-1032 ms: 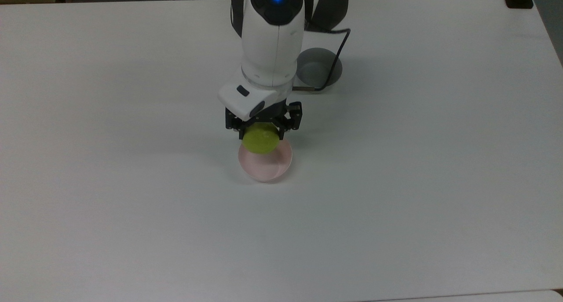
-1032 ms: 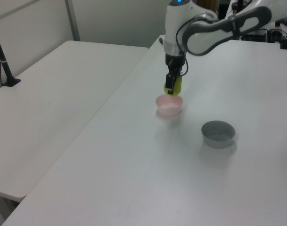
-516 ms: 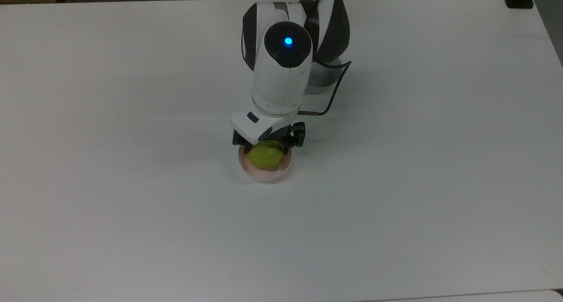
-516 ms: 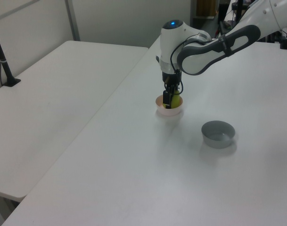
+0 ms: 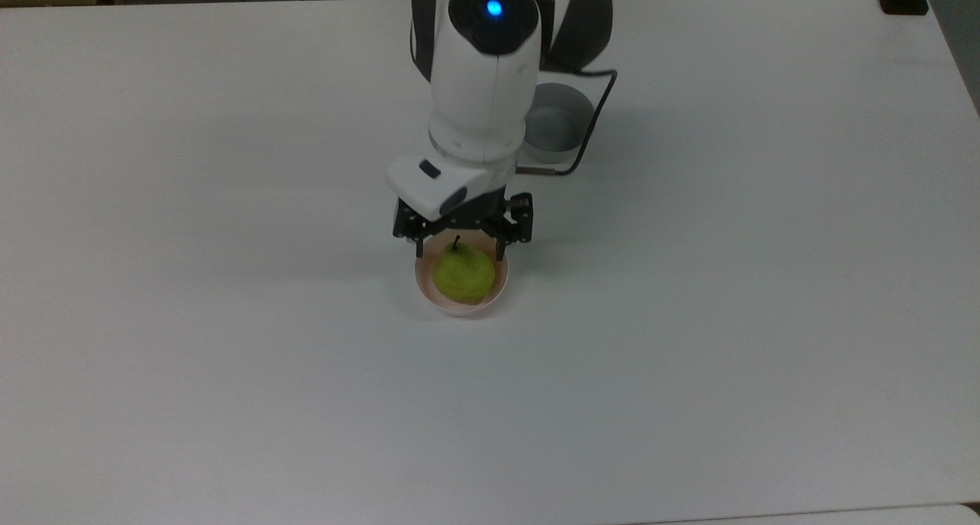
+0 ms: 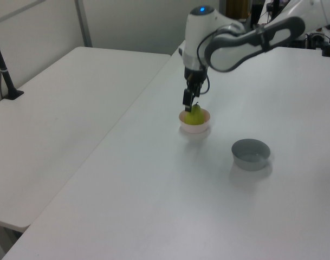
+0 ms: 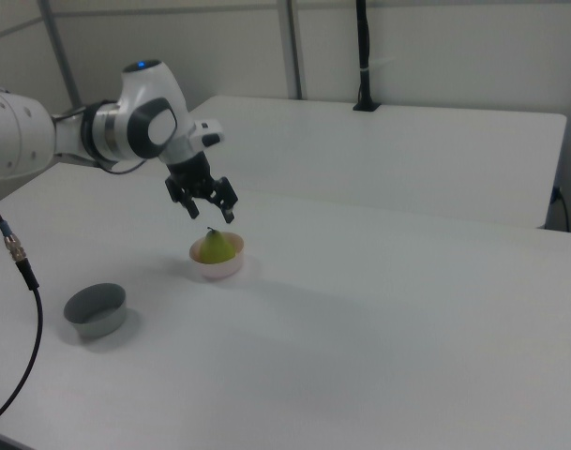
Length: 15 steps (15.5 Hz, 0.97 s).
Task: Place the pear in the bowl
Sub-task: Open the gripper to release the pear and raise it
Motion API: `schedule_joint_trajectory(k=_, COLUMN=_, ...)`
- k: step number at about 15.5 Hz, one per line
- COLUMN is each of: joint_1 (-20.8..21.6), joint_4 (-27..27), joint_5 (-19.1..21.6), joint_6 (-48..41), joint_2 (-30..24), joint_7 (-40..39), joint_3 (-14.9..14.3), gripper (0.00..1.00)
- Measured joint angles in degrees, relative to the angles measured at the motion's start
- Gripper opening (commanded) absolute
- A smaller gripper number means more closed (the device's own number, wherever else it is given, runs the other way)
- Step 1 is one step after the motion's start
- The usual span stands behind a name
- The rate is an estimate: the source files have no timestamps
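Half a second back the gripper (image 5: 462, 242) was down in the bowl (image 5: 498, 291) with the pear (image 5: 463, 274) between its fingers; it has since let go and risen, and the pear now sits alone in the bowl, upright, its dark stem pointing up.

Going left to right in the top view: the white table (image 5: 191, 318) is bare over its left half. Near the middle stands the pink bowl with the yellow-green pear inside, resting against the bowl's floor and well within its rim. Just above the bowl in that view hangs the gripper, its two black fingers (image 5: 407, 228) spread apart on either side of the stem, touching neither the pear nor the bowl. The arm (image 5: 482, 73) rises behind it, a blue light on its top. To the arm's right, partly hidden by it, sits the grey bowl (image 5: 563, 123), with a black cable (image 5: 593, 119) curving across its edge.

In the left view the gripper (image 6: 191, 101) hovers above the pear (image 6: 194, 116) in the bowl (image 6: 195, 127), and the grey bowl (image 6: 251, 154) stands apart toward the left view's right.

In the right view the grey bowl (image 7: 95, 310) is at the left, the bowl (image 7: 217, 264) with the pear (image 7: 217, 247) further right, and the gripper (image 7: 208, 208) open above them.
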Motion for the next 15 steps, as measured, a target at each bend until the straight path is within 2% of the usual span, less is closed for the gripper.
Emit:
schedule_joint_trajectory(k=4, joint_1=-2.3, joint_4=-0.8, joint_5=0.0, joint_6=-9.5, joint_2=-8.2, joint_7=-0.4, joint_3=-0.3, gripper=1.0)
schedule_joint_trajectory(k=7, joint_1=-5.8, joint_4=-3.3, joint_5=0.0, joint_6=-17.4, joint_2=-15.5, joint_7=-2.9, joint_3=-0.3, gripper=1.0)
schedule_joint_trajectory(k=10, joint_1=-10.4, joint_4=-6.9, joint_5=-0.1, joint_6=-19.7, joint_2=-21.3, joint_7=-5.5, joint_3=-0.2, gripper=1.0)
schedule_joint_trajectory(k=12, joint_1=-13.6, joint_4=-8.6, joint_5=-0.4, joint_6=-19.9, joint_2=-23.2, joint_7=-6.2, joint_3=0.6, gripper=1.0)
schedule_joint_trajectory(k=15, joint_1=-16.0, joint_4=-9.2, joint_5=-2.2, joint_6=-21.9, joint_2=-24.5, joint_7=-6.4, joint_3=2.5, gripper=1.0)
